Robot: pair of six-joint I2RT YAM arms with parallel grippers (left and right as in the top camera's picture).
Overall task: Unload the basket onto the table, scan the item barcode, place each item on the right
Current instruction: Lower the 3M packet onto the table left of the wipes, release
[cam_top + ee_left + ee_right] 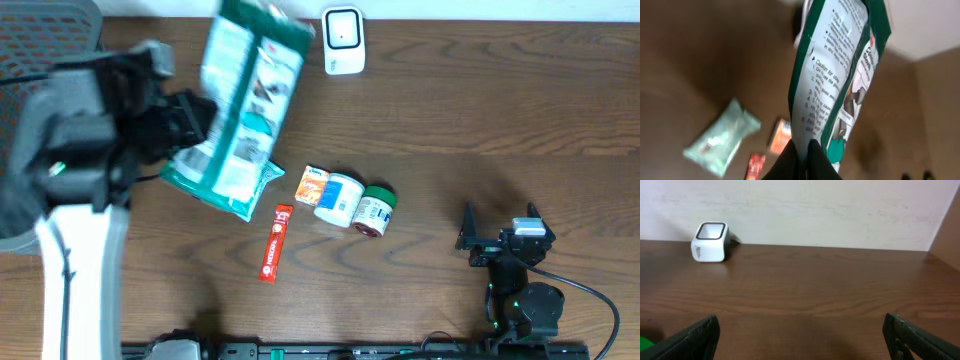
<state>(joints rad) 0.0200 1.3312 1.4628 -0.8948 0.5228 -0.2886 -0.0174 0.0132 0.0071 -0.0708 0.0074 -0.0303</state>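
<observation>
Pouch (pixel 255 80), green and white printed film, was off the table (pixel 450 120), carried in the air at the far-left side, its upper end close to the white scanner (pixel 342 40) but not over it.

Left tool (pixel 801 150) was clamped shut on the pouch's left long edge, about midway, pinching a thin seam or fold. Right tool (pixel 802 337) stood wide open and empty, low over the near-right of the table.

Handling, as judged:
- Light, soft and floppy; the film creased and bowed above the pinch.
- Glossy, so likely slippery. A pinch on a flat sealed edge looked the safest hold.
- Not fragile, though a crumpled face could warp a printed code.

Orientation:
- From overhead, the long axis ran from near to far, leaning a little right at the far end.
- From the left wrist, the pouch rose away from the tool, with the small-print panel turned toward that camera.
- No barcode could be made out in any view, so which face carried it could not be told.

Below it, a pale green wipes pack (pixel 722 137) lay on the table.
</observation>
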